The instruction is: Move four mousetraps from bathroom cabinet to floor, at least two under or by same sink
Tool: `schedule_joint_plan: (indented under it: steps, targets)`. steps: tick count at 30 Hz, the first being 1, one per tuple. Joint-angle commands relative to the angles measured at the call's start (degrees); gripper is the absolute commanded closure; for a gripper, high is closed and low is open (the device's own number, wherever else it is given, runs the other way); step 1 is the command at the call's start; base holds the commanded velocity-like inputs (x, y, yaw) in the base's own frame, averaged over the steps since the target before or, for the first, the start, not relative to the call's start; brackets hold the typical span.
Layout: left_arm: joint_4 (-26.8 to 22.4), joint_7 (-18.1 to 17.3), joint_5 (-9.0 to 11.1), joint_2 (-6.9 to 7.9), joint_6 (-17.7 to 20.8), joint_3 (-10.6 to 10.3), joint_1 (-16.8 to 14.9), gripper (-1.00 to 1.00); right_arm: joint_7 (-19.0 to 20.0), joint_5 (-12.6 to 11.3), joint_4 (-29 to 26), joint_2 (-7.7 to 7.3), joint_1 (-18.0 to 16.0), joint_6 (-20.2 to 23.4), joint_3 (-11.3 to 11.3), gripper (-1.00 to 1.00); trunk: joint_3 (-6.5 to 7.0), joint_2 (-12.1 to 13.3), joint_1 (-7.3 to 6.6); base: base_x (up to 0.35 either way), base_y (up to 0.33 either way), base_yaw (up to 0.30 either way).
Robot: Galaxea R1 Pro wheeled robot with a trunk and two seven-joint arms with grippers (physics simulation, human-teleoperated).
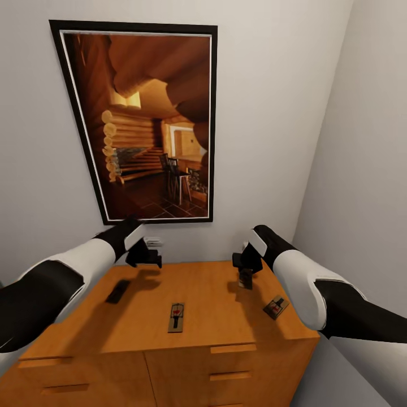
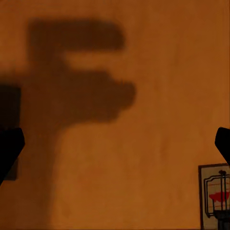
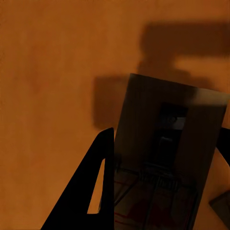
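The orange-brown cabinet [image 1: 215, 282] stands against the wall below me. Three mousetraps lie flat on its top: one in shadow at the left [image 1: 117, 291], one in the middle [image 1: 176, 316], one near the right edge [image 1: 276, 307]. A fourth mousetrap [image 1: 245, 278] hangs just above the top, with my right gripper [image 1: 246, 265] shut on it. In the right wrist view this mousetrap [image 3: 167, 153] sits between the dark fingers [image 3: 91, 191]. My left gripper [image 1: 144, 257] hovers open over the back left of the top. In the left wrist view its fingertips [image 2: 9, 148] stand wide apart, with the middle mousetrap [image 2: 215, 201] beyond them.
A large framed picture [image 1: 147, 121] hangs on the white wall behind the cabinet. A side wall [image 1: 362, 169] closes in on the right. Drawer fronts with bar handles [image 1: 232, 349] face me. A small white part of my wrist sits behind the left gripper.
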Motion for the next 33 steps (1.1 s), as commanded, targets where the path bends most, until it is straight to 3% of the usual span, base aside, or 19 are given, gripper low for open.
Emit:
schedule_joint_plan:
  steps: [1, 3, 8, 33]
  targets:
    - [-0.02, -1.21, 0.37, 0.28, 0.2, -1.42, -0.04, -1.0, -0.68, -0.54, -0.07, 0.03, -0.04, 0.13, -0.33, 1.0, -0.09, -0.07, 0.01, 0.0, 0.0, 0.0]
    - [0.37, -4.27, 0.17, 0.8, 0.19, -3.66, -0.04, -1.0, -0.65, -0.54, -0.07, 0.03, -0.04, 0.13, -0.33, 1.0, -0.09, -0.07, 0.01, 0.0, 0.0, 0.0]
    - [1.43, -6.83, -0.01, 1.2, 0.17, -5.58, -0.04, -1.0, -0.59, -0.54, -0.07, -0.01, -0.04, 0.13, -0.33, 1.0, -0.09, -0.07, 0.01, 0.0, 0.0, 0.0]
    - [2.43, -7.82, -0.05, 1.54, 0.14, -6.34, -0.04, -1.0, -0.6, -0.54, -0.15, 0.2, -0.04, 0.17, -0.41, 1.0, -0.09, -0.07, 0.01, -0.043, 0.05, 0.0]
